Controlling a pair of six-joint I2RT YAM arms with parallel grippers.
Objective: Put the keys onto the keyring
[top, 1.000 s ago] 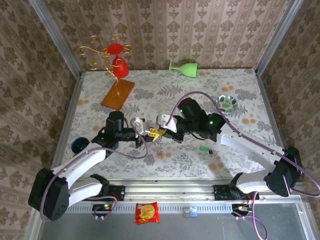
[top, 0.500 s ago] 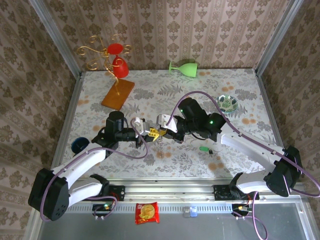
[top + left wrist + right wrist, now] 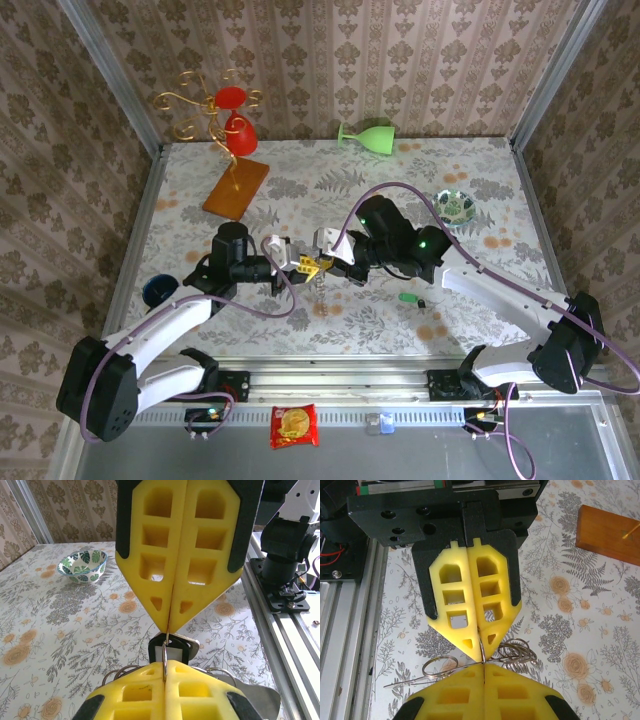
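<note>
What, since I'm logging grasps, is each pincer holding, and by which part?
Both the left pincer and the right pincer are shut tip to tip on a thin wire ring, pinching its rim. The dark-headed key is right beside it.

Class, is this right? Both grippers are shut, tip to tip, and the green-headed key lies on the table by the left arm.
Not quite. The green-headed key lies on the table by the right arm, not the left, as the top external view shows. The rest holds.
</note>
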